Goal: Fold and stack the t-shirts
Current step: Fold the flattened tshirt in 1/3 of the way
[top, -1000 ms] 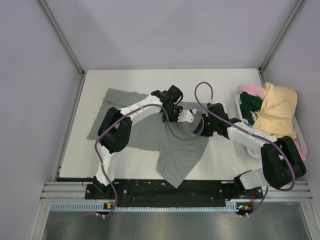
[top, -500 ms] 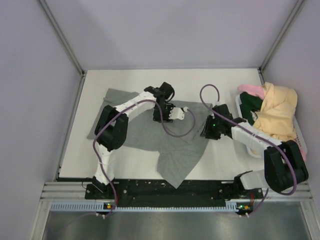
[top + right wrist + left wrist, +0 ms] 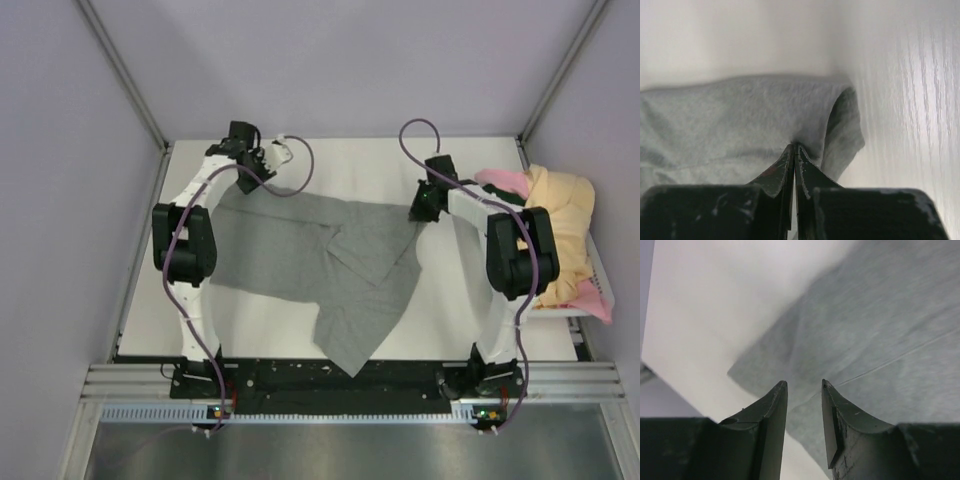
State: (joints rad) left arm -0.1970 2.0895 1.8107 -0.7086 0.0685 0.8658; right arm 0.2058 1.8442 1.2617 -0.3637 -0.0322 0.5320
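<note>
One grey t-shirt [image 3: 300, 250] lies spread on the table [image 3: 350, 165], our right gripper [image 3: 794, 146] clamping its far right edge and our left gripper [image 3: 803, 383] hovering slightly parted over the far left corner; we judge the cotton light, limp, best pinched at corners.

Shirts, arms, grippers and table, counted.
One flat heather-grey cotton t-shirt [image 3: 300, 250], one crumpled pale yellow cotton t-shirt [image 3: 565, 205], and some pink cloth [image 3: 503, 179] (one shirt or more, impossible to tell). Two white-and-black jointed arms, the left arm [image 3: 195, 190] and right arm [image 3: 470, 205], with one black two-finger gripper each: left gripper [image 3: 804, 382], right gripper [image 3: 794, 146]. One white table [image 3: 350, 165].
</note>
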